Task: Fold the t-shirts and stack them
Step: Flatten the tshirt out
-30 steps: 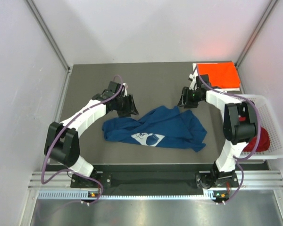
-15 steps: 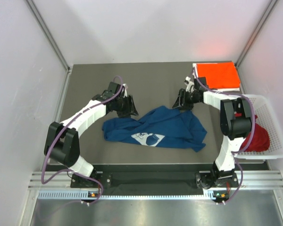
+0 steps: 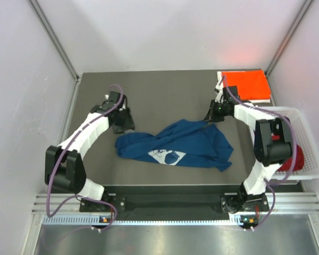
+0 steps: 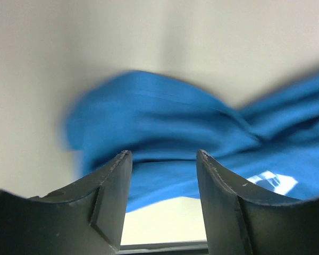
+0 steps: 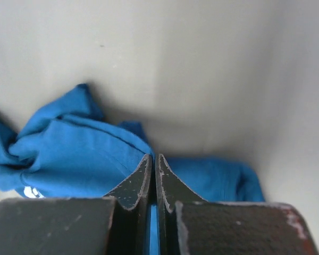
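Observation:
A navy blue t-shirt (image 3: 175,143) with a small white print lies crumpled mid-table. My right gripper (image 3: 212,113) is shut at its upper right edge; in the right wrist view the fingertips (image 5: 155,157) pinch the blue cloth (image 5: 80,154), a sliver of blue showing between them. My left gripper (image 3: 122,121) hovers open just above the shirt's left end, holding nothing; the left wrist view shows the gap (image 4: 164,154) with blue cloth (image 4: 165,122) beyond. An orange-red t-shirt (image 3: 247,85) lies folded at the back right. A dark red t-shirt (image 3: 296,157) sits in the basket.
A white lattice basket (image 3: 307,125) stands at the table's right edge, beside the right arm. White walls enclose the dark table (image 3: 165,90) on three sides. The arm bases sit on the rail along the near edge.
My left gripper swung left, from over the shirt's upper left part to its left end. My right gripper closed at the shirt's upper right edge.

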Available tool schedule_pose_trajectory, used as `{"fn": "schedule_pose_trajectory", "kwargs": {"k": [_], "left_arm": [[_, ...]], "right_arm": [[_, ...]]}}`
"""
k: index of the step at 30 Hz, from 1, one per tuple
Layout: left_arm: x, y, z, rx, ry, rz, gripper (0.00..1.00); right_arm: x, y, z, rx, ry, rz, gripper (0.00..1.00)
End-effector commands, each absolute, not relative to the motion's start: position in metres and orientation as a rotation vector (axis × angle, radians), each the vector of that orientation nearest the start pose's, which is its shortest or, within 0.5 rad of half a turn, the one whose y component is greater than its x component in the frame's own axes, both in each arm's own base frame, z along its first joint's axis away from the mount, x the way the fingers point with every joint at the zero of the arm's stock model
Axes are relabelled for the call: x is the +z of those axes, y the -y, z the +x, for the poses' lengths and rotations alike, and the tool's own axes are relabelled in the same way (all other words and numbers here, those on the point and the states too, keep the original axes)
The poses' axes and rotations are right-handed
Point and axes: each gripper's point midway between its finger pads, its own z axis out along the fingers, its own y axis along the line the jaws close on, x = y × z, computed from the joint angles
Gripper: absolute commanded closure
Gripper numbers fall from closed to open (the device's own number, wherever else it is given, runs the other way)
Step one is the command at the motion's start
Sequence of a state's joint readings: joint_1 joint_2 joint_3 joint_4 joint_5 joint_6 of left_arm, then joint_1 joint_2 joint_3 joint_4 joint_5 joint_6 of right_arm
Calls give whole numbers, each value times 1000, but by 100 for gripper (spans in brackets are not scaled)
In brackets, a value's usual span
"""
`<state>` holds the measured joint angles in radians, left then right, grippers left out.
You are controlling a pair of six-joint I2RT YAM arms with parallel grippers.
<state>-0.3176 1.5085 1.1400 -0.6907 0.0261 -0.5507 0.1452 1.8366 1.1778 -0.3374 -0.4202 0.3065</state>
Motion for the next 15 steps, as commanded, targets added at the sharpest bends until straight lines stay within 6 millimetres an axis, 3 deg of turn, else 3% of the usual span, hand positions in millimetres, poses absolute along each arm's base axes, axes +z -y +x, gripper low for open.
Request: {"fn": "schedule_pose_trajectory", "kwargs": {"k": [1,6,10,15], "left_arm": [[137,75,311,-73,-2590,-363,43],[118,72,297,-146,-2634,-393,42],[88,63,296,-166,-2704,-444,41],[75,64,304,-206,-2754,-478,42]], "right_arm": [[106,-119,402,542,-2450,41,100],[144,-126,397,582,-2353,-23,100],[152,-130,391,589,-2350,-44,100],[156,-132,384,595,-2337,-52,100]]}}
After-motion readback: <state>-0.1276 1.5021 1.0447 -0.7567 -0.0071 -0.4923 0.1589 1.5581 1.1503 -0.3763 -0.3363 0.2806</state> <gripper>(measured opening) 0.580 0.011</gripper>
